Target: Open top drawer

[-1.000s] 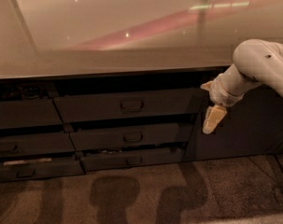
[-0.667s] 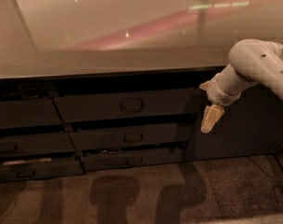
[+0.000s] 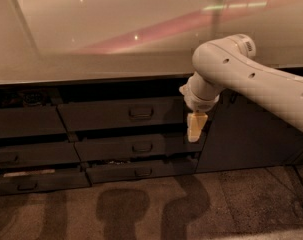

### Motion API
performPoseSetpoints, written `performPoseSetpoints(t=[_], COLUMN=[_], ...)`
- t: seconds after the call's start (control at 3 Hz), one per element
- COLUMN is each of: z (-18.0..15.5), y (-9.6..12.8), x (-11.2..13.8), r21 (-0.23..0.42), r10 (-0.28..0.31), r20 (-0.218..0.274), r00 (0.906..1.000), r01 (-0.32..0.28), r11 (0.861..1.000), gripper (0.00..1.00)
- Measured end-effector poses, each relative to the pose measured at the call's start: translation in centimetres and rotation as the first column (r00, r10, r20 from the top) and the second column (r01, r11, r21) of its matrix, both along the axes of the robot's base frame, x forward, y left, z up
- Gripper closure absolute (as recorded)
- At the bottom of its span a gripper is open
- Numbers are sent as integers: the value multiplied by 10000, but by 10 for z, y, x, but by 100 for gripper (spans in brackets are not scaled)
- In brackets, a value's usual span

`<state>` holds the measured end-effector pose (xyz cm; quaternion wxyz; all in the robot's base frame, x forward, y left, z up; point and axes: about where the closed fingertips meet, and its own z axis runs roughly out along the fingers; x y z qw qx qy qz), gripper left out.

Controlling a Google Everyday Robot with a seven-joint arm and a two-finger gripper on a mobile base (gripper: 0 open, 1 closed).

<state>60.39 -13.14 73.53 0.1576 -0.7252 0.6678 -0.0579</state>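
Glossy countertop; jaws below its edge

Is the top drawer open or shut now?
Shut, or nearly: no interior or rails show behind the front of the top drawer. The gripper hangs by its right end, away from the handle.

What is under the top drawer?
Under the top drawer sit two more drawers: the middle drawer and, lowest, the bottom drawer. The gripper hangs at the top drawer's right end and covers that corner. The insides of the drawers are mostly hidden.
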Motion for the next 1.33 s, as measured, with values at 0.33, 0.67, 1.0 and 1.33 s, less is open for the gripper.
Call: performPoseSetpoints(t=[0.33, 0.67, 1.0, 1.33], z=[0, -4, -11, -14], y=[0, -4, 2, -21], x=[0, -2, -28, -35], r21=[3, 240, 594, 521], r10=[4, 195, 1180, 1477], r20=[0, 186, 895, 1704], r00=[10000, 9996, 9890, 9743], r01=[-4, -199, -1235, -1585], r11=[10000, 9995, 9906, 9860], gripper=[0, 0, 0, 0])
